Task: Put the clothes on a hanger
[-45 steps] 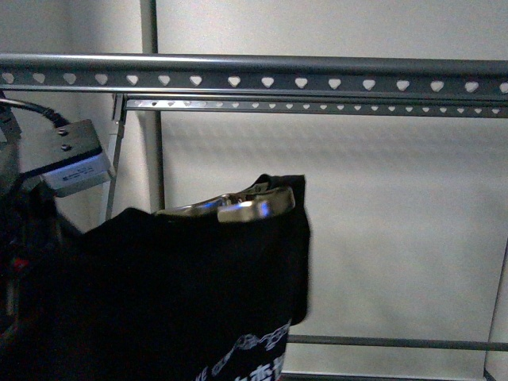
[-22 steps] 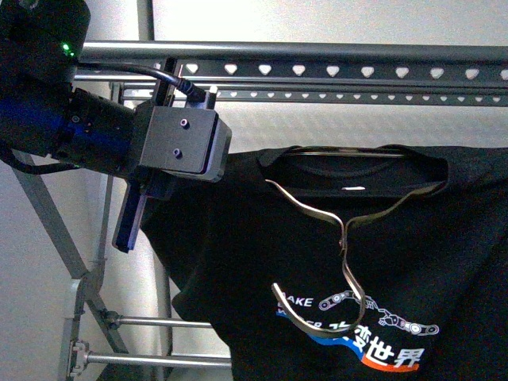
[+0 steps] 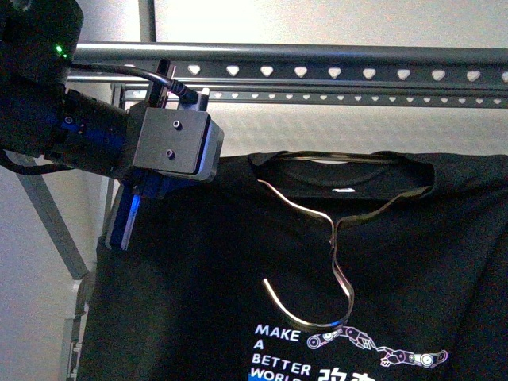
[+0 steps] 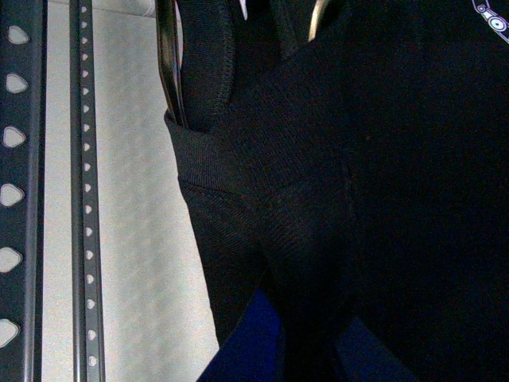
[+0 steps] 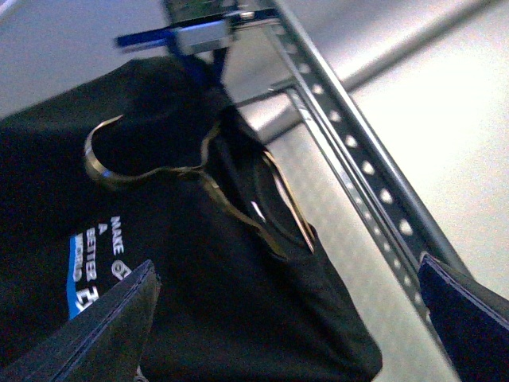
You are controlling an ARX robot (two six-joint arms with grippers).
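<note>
The clothes, a black T-shirt [image 3: 238, 270] with a white "MAKE A BETTER WORLD" print, hang spread out below the hanger, a grey metal rack whose rails [image 3: 317, 71] have heart-shaped holes. A thin metal wire hanger [image 3: 337, 238] sits in the collar with its hook pointing down. My left gripper [image 3: 127, 218] is shut on the shirt's shoulder; in the left wrist view its blue fingers [image 4: 254, 342] pinch the black cloth [image 4: 318, 199]. My right gripper [image 5: 286, 318] is open and empty, just off the shirt's other shoulder [image 5: 199, 278]. It is out of the front view.
The rack's rails run close behind the shirt in the left wrist view [image 4: 20, 191] and in the right wrist view [image 5: 350, 143]. A diagonal rack leg [image 3: 48, 214] and lower crossbars stand at the left. A pale wall lies behind the rack.
The left arm has risen in front of the rack, lifting the bunched shirt. The shirt now hangs open and flat, and its print has dropped lower.
</note>
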